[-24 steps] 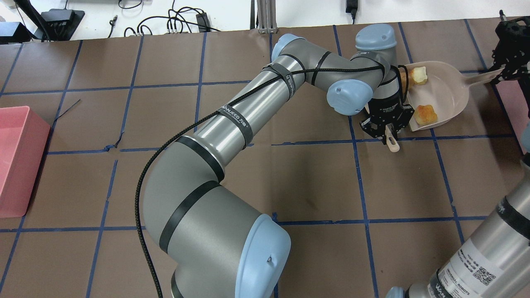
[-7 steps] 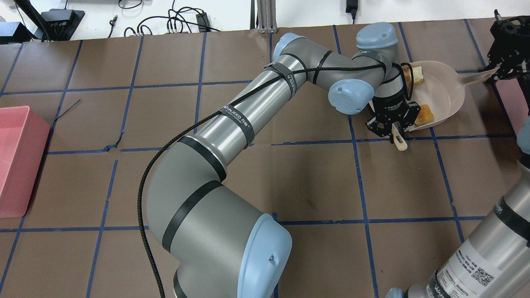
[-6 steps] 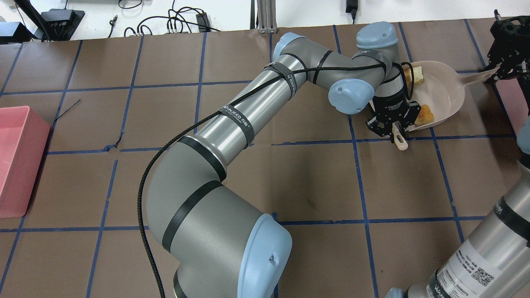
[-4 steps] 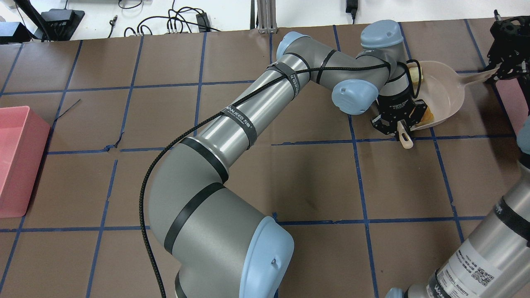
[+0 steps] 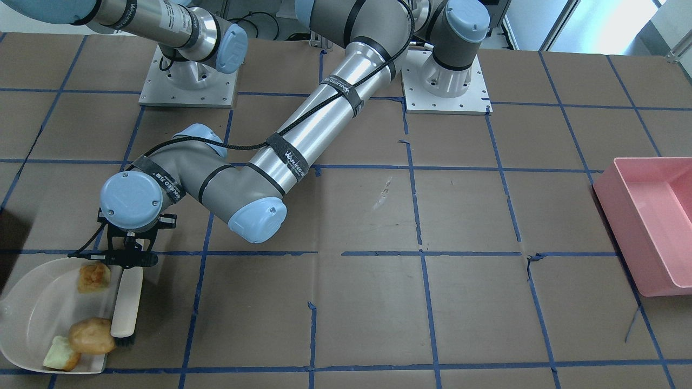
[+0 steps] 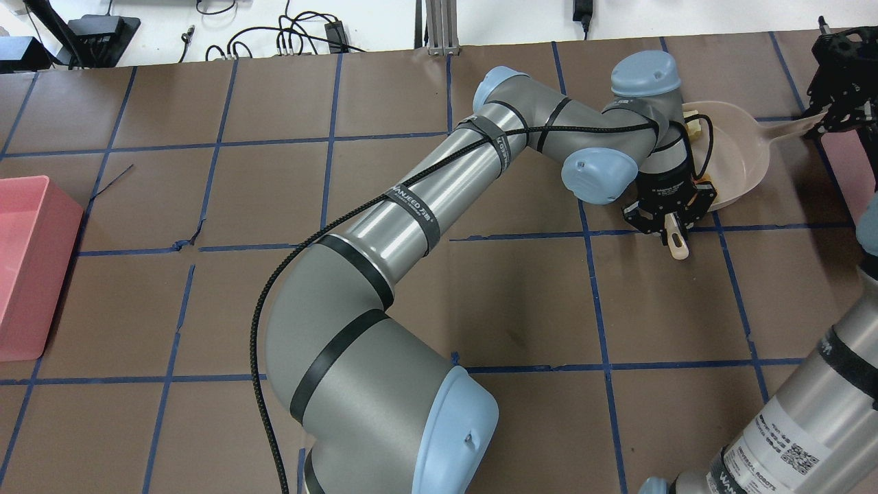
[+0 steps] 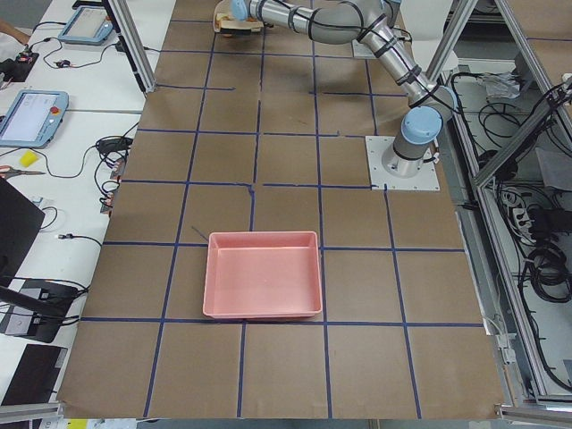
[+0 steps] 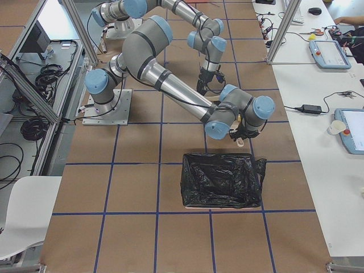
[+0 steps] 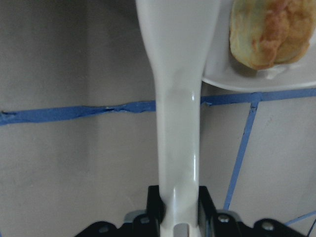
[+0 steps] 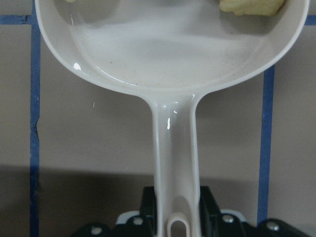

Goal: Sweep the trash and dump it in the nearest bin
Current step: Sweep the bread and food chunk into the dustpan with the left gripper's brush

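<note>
left claw (image 6: 667,221) tight on brush (image 5: 127,302), right claw (image 10: 175,205) tight on dustpan (image 5: 30,302), pink bin (image 5: 665,216) well apart

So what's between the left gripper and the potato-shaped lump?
The white brush: the left gripper grips its handle, and its bristle end sits beside the potato-shaped lump in the dustpan, front-facing view.

lump (image 5: 91,336), two chunks (image 5: 94,277) in dustpan (image 5: 38,302) | brush (image 5: 127,302) along its mouth | bin (image 5: 621,227) far off, robot's left
</note>
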### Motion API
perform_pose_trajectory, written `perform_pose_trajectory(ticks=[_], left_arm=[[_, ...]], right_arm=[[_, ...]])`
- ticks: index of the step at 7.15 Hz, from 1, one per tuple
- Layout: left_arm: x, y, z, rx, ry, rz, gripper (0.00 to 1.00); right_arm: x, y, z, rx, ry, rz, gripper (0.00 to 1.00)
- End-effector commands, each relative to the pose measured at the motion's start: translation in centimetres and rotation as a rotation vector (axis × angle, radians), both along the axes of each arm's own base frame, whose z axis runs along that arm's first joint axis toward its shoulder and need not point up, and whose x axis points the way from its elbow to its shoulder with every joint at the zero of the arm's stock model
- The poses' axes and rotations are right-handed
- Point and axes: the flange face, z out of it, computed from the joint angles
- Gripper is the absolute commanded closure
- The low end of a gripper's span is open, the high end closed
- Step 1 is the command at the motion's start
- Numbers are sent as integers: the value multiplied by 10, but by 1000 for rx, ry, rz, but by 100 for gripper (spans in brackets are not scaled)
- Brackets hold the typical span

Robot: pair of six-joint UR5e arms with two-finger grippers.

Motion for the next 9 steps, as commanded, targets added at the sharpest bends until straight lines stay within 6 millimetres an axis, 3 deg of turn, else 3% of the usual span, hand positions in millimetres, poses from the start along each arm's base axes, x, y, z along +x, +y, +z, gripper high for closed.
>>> perform_pose_trajectory(ticks=[1,3,5,6,7,9], left_arm=[[-13,12,9,-81,-2,-85,96],[-39,46,18,-272,-59,-346,95],[-48,65,20,-317,-111,-414,94],[-40,68,54,-288,-79,-383,94],[5,39,86,-188,-102,-293,95],[127,-24,142,-73,-95,-115,96]], right_arm=[[0,0,0,-1,0,0,100],[1,0,0,1,0,1,100],[1,0,-2,1,-3,1,100],[1,-1,-1,0,-2,1,100],[1,0,-2,2,-1,1,100],[0,-1,-1,-2,-6,-2,100]])
